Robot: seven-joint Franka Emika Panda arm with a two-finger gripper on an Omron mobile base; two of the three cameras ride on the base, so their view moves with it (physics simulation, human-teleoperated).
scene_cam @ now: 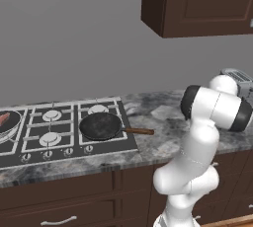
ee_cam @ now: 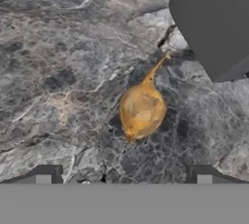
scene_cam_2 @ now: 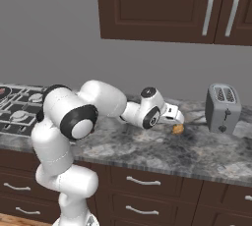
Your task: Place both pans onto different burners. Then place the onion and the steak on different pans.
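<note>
Hand view: onion (ee_cam: 141, 111) unlabelled, toaster (ee_cam: 214, 21) unbranded.

One black pan (scene_cam: 101, 125) sits on the hob's right front burner, handle pointing right. The other pan (scene_cam: 9, 125), at the left edge, holds the red steak (scene_cam: 4, 119). The tan onion (ee_cam: 141, 110) lies on the counter.

claw (scene_cam_2: 178, 120): over onion (scene_cam_2: 177, 128) | toaster (scene_cam_2: 223, 108): right, on counter (scene_cam_2: 147, 146) | hob (scene_cam_2: 17, 106): far left

Grey marble counter (ee_cam: 58, 72) bearing the onion (ee_cam: 141, 111) between and ahead of the fingertips (ee_cam: 46, 174); toaster (ee_cam: 214, 18) beyond, upper right.
</note>
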